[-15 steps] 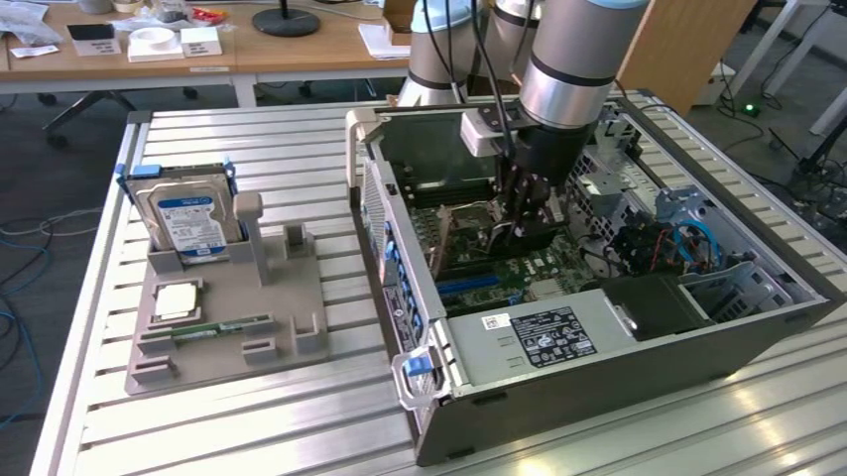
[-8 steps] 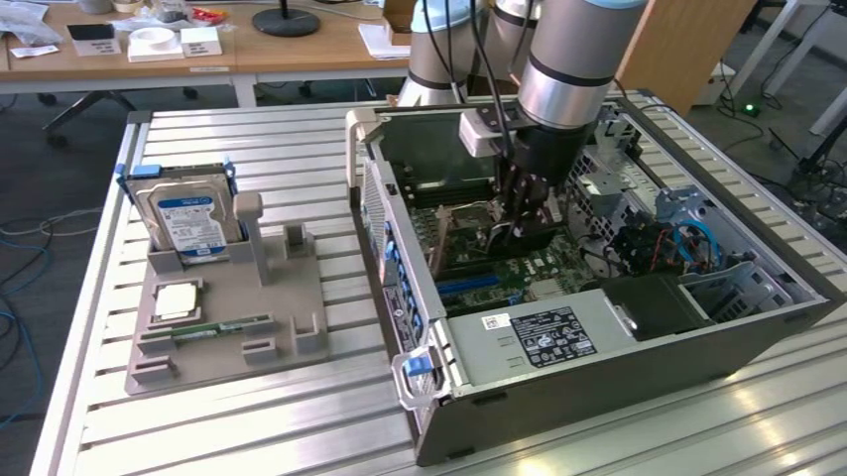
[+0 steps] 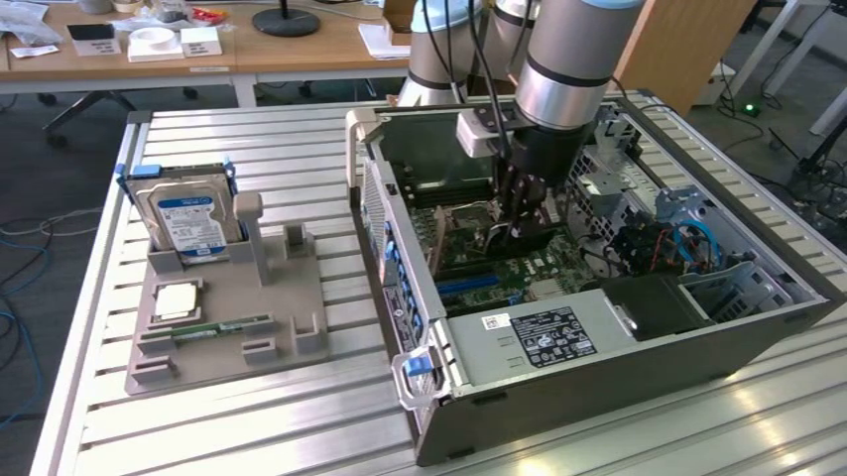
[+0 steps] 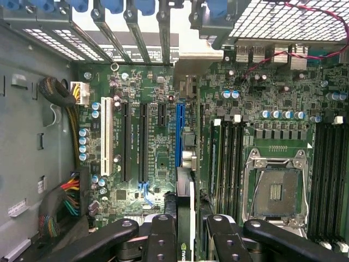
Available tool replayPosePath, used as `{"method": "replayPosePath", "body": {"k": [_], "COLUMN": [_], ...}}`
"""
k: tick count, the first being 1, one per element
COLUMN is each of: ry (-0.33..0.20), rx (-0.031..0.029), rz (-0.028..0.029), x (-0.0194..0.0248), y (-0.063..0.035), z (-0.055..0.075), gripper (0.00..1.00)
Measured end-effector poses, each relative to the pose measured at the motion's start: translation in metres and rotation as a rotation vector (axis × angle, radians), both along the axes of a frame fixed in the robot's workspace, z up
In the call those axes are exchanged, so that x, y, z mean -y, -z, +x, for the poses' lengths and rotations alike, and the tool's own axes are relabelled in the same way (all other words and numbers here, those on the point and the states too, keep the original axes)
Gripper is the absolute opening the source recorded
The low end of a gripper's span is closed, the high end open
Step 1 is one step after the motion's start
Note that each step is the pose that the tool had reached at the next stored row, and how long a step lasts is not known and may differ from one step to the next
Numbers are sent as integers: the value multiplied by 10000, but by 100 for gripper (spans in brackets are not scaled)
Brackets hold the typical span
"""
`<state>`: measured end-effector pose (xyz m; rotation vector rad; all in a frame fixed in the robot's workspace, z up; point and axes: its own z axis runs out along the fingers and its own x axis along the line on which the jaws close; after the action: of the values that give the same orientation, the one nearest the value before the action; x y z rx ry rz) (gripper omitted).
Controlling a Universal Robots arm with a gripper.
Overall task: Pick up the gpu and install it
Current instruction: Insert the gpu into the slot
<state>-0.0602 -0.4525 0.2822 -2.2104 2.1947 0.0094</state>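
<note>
One arm (image 3: 569, 59), one gripper (image 4: 190, 221) and one gpu (image 4: 184, 251) are counted; one case (image 3: 636, 387), one table (image 3: 265, 436) and one power supply (image 3: 556, 332) are seen; one holder (image 3: 272, 290) is counted, and with it one hard drive (image 3: 189, 216), one memory stick (image 3: 218, 328) and one square chip (image 3: 177, 299). On the one motherboard (image 4: 158, 164), one white slot (image 4: 106, 136), two long black slots (image 4: 125, 142), one blue slot (image 4: 179, 131), one short black slot (image 4: 162, 113) and one CPU socket (image 4: 275, 188) are counted; two banks of memory slots (image 4: 226, 158) are seen, one to each side of the socket; two wire bundles (image 4: 60, 204) are counted as well.
</note>
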Motion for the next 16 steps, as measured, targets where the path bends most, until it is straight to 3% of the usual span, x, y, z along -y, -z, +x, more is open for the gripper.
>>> {"method": "replayPosePath", "body": {"k": [16], "ry": [-321], "rx": [1], "rz": [0], "x": [0], "y": [138], "z": [-48], "gripper": [26]}}
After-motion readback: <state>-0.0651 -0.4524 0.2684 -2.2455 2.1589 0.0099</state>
